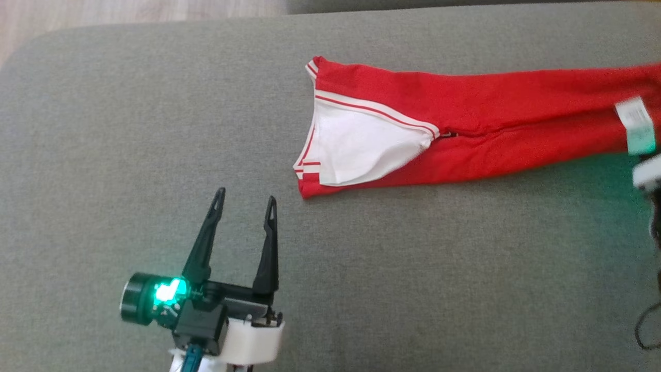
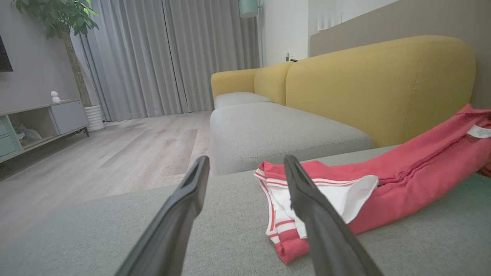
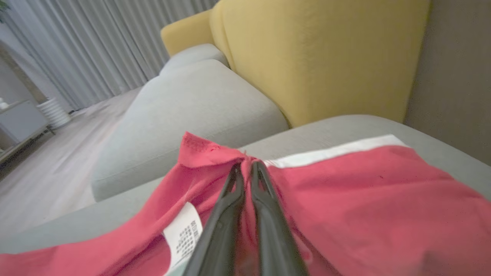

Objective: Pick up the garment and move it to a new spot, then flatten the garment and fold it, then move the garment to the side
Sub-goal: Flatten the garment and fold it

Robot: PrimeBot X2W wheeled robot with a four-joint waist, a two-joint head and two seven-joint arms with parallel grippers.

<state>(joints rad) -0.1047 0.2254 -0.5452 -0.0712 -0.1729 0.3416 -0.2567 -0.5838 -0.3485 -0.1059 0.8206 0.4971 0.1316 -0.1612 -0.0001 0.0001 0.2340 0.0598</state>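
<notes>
Right jaws clamp shut on the red garment [image 3: 364,199], while left jaws gape empty.

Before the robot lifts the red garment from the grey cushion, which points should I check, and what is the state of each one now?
1. Right end effector shut on the garment: ok, it pinches a red fold.
2. Left end effector open and apart from the garment: ok.
3. Garment lying flat: not ok, the white lining is turned out at one end.
4. Bare grey cushion beside the garment for a new spot: ok.
5. How many layers are pinched: cannot tell.
</notes>
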